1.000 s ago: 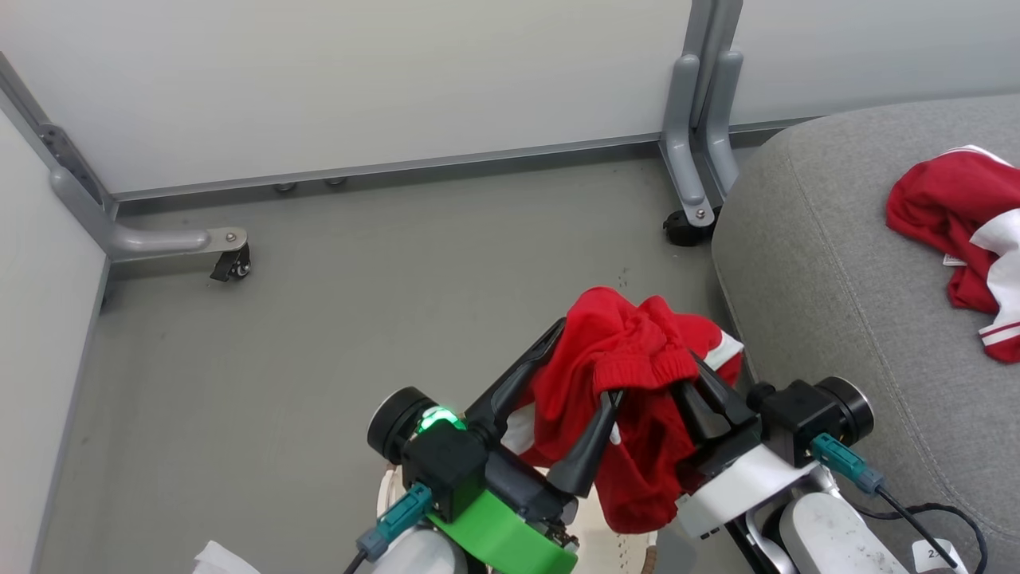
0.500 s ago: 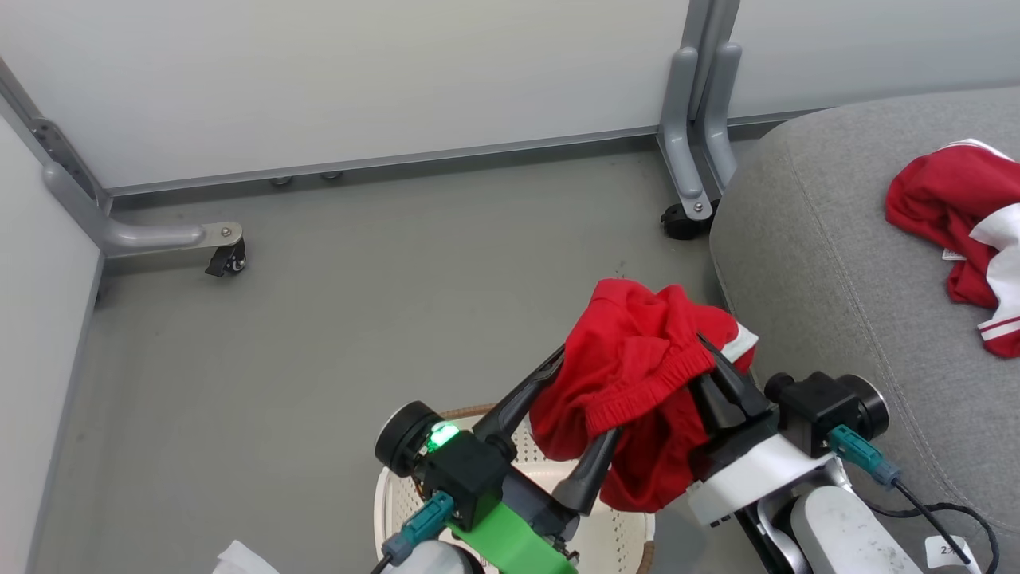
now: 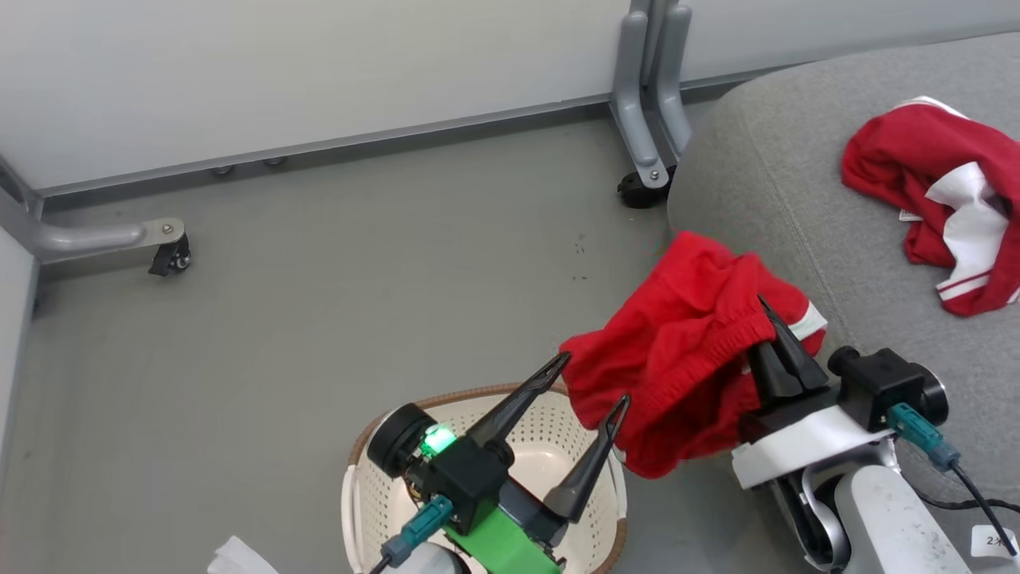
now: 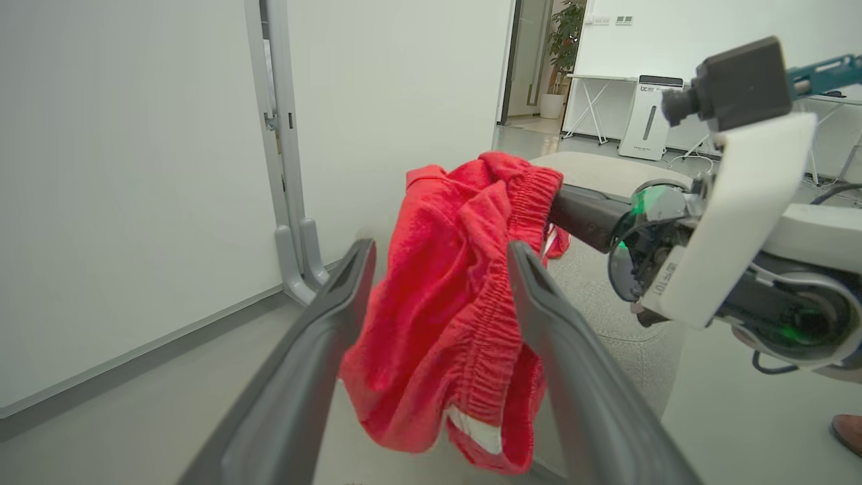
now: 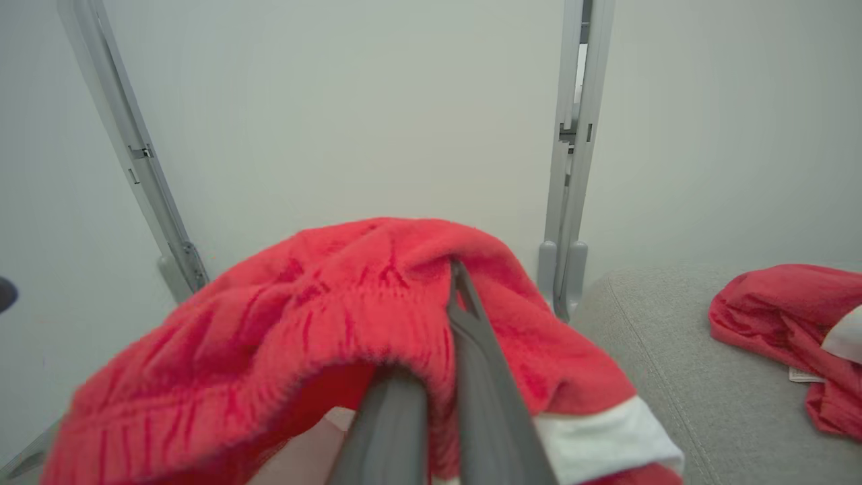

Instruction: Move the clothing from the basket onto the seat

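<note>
A red garment with a white panel (image 3: pixel 685 359) hangs from my right gripper (image 3: pixel 766 312), which is shut on its elastic waistband, just off the left edge of the grey seat (image 3: pixel 797 199). In the right wrist view the fingers (image 5: pixel 471 337) pinch the cloth (image 5: pixel 323 303). My left gripper (image 3: pixel 595 379) stands open above the cream basket (image 3: pixel 478 396) and grips nothing; the garment (image 4: pixel 458 316) hangs just beyond its fingertips (image 4: pixel 363 252). A second red and white garment (image 3: pixel 932 191) lies crumpled on the seat (image 5: pixel 673 350).
Pale partition walls stand behind, with grey posts on castor feet (image 3: pixel 645 171) (image 3: pixel 163 251). Grey floor lies between them and the basket. A white scrap (image 3: pixel 235 558) lies at the lower left. A shoe (image 4: pixel 848 431) shows at the left wrist view's right edge.
The left gripper has come free of the garment. The right gripper has carried the garment right, toward the seat. The head camera has turned right, and more of the basket shows.
</note>
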Available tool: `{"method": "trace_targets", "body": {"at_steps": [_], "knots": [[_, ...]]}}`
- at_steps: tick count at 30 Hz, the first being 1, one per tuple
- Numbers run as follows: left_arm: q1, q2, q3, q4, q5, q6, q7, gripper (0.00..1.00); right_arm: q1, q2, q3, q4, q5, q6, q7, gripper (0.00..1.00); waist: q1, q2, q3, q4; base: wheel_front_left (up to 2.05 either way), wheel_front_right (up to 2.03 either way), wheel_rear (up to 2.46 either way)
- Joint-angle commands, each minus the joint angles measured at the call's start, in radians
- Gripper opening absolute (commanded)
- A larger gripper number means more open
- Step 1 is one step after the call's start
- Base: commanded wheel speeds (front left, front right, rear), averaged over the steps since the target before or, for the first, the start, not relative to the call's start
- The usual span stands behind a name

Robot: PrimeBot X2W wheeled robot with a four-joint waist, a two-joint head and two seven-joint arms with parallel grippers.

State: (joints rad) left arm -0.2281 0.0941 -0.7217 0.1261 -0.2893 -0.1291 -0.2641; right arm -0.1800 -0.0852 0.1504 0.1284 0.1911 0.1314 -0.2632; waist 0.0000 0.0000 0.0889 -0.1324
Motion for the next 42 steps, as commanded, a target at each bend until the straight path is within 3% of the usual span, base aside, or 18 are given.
{"method": "trace_targets", "body": {"at_steps": [1,15,26,35,42], "knots": [[-0.016,0.011,0.001,-0.001,0.009,-0.003,0.000,1.00,-0.003,0.000,-0.014,-0.006,-0.009,-0.001,-0.002,0.00,0.0000,0.0000,0.023,-0.040,0.00,0.00,0.00],[0.011,0.066,0.016,0.010,0.034,-0.003,0.000,1.00,0.112,0.009,-0.099,-0.051,-0.009,-0.001,-0.002,0.00,0.0000,0.0000,0.056,-0.249,0.00,0.00,0.00],[-0.032,0.113,-0.026,0.020,0.043,-0.003,0.000,1.00,0.149,0.031,-0.132,-0.094,0.000,-0.001,-0.002,0.00,0.0000,0.0000,0.139,-0.388,0.00,0.00,0.00],[-0.093,0.158,-0.071,0.026,0.039,-0.003,0.000,1.00,0.051,0.034,-0.191,-0.159,-0.006,-0.001,-0.002,0.00,0.0000,0.0000,0.260,-0.406,0.00,0.00,0.00],[-0.196,0.220,-0.126,0.027,0.032,-0.003,0.000,1.00,-0.212,0.003,-0.309,-0.201,-0.024,-0.001,-0.002,0.00,0.0000,0.0000,0.430,-0.341,0.00,0.00,0.00]]}}
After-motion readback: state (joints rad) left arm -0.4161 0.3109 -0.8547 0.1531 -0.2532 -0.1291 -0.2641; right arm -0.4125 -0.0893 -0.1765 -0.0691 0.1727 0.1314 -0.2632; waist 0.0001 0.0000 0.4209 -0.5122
